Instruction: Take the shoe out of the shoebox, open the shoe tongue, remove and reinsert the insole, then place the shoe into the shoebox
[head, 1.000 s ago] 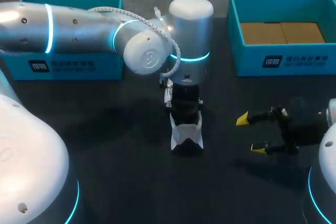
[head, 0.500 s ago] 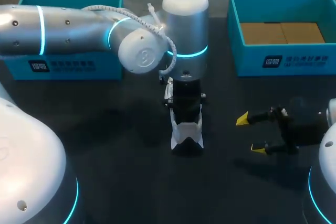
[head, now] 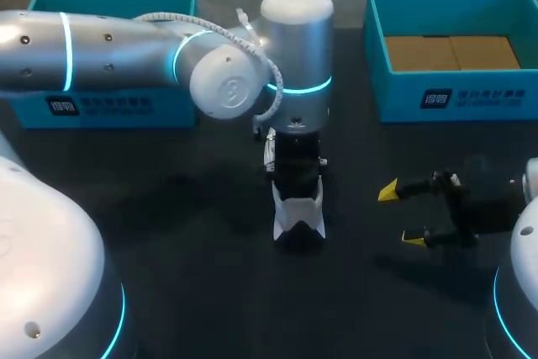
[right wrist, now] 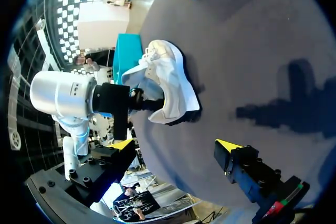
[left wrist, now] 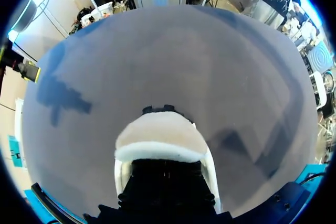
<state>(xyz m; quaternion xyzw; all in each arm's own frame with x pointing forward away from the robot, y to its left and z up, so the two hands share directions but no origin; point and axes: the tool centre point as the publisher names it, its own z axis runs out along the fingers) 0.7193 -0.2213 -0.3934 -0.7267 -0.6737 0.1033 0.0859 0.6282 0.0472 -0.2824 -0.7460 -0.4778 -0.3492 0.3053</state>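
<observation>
A: Where is the shoe (head: 298,214)?
B: It is a white one, out on the dark tabletop (head: 193,275) in the middle. It is well apart from the left teal box (head: 109,107) and the right teal box (head: 454,98) at the far edge.
A: And the left tool (head: 298,195)?
B: It is down on the shoe from above, and it is clenched.
A: The right tool (head: 402,214)?
B: Released, holding nothing. It hovers to the right of the shoe, apart from it.
</observation>
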